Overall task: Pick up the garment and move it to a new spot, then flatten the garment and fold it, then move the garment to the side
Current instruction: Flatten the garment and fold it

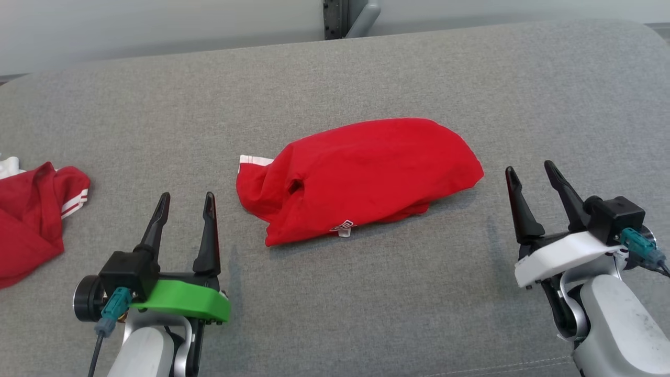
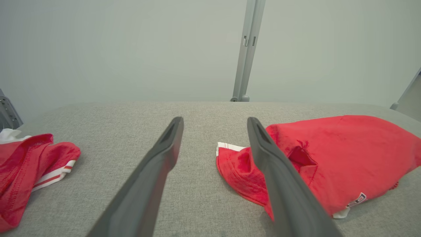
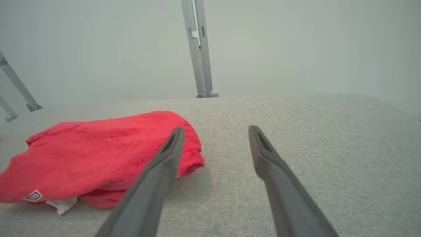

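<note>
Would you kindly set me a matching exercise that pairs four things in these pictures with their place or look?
Column one:
1. red garment with a logo
2. other red garment
3. left gripper
4. right gripper

Column two:
a. open, on a white mount
b. middle of the grey surface
c. open, on a green mount
d. left edge of the head view

Pairs: 1-b, 2-d, 3-c, 4-a

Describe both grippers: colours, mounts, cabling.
The left gripper has two long, tapered dark fingers on a green mount, a black block and a teal connector with a cable, on a pale grey forearm. The right gripper has the same fingers, block and teal connector on a white mount; its pale forearm looks scuffed.
</note>
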Tool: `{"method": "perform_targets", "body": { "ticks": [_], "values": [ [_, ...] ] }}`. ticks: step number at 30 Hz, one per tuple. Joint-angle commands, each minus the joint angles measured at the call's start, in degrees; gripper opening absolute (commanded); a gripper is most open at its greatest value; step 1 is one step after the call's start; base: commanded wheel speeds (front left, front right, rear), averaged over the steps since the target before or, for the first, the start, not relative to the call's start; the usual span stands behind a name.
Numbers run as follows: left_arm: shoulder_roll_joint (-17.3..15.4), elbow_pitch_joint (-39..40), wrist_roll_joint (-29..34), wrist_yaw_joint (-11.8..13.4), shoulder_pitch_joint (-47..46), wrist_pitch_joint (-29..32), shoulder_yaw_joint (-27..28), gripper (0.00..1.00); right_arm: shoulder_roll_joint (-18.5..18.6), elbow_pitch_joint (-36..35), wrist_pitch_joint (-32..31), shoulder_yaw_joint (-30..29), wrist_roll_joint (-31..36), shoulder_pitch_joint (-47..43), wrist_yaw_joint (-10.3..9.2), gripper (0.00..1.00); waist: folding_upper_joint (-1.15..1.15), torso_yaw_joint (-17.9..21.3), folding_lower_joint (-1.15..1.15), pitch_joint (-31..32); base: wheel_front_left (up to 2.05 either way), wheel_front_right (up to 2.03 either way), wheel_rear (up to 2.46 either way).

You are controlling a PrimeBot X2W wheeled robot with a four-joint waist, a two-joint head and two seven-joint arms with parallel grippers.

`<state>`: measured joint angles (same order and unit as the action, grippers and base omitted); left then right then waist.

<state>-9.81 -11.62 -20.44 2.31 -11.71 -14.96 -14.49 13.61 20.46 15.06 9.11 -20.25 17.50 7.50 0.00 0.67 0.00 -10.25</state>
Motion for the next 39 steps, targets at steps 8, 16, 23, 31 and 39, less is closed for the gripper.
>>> {"method": "perform_targets", "body": {
  "ticks": [8, 16, 23, 31, 39],
  "values": [
    [-1.6, 2.1, 0.4, 1.4, 3.6, 1.1, 0.2, 1.0, -3.2, -8.8, 0.2, -1.9, 5.7, -6.6, -0.02, 1.0, 0.0, 0.7, 0.0, 2.8, 0.0, 0.0, 0.0],
    [-2.3, 4.4, 0.1, 2.1, 5.4, 2.5, -0.3, 1.0, -4.7, -11.3, -0.7, -2.8, 6.4, -9.5, -0.01, 1.0, 0.0, 1.2, 0.0, 2.7, 0.0, 0.0, 0.0],
    [-2.9, 5.4, 1.4, 1.4, 3.9, 3.6, -2.0, 1.0, -5.3, -12.0, -1.4, -3.0, 6.3, -9.4, -0.02, 1.0, 0.0, 1.3, 0.0, 2.2, 0.0, 0.0, 0.0],
    [-3.6, 4.1, 5.5, -3.8, -0.1, 10.7, -11.3, 1.0, -5.7, -11.5, -1.6, -1.1, 5.1, -7.8, -0.02, 1.0, 0.0, 2.6, 0.0, -0.2, 0.0, 0.0, 0.0],
    [-6.4, -1.5, 12.5, -6.4, -4.5, 15.0, -18.4, 1.0, -5.7, -10.4, -0.9, 0.2, 4.5, -6.5, -0.02, 1.0, 0.0, 5.0, 0.0, -2.7, 0.0, 0.0, 0.0]
  ]
}}
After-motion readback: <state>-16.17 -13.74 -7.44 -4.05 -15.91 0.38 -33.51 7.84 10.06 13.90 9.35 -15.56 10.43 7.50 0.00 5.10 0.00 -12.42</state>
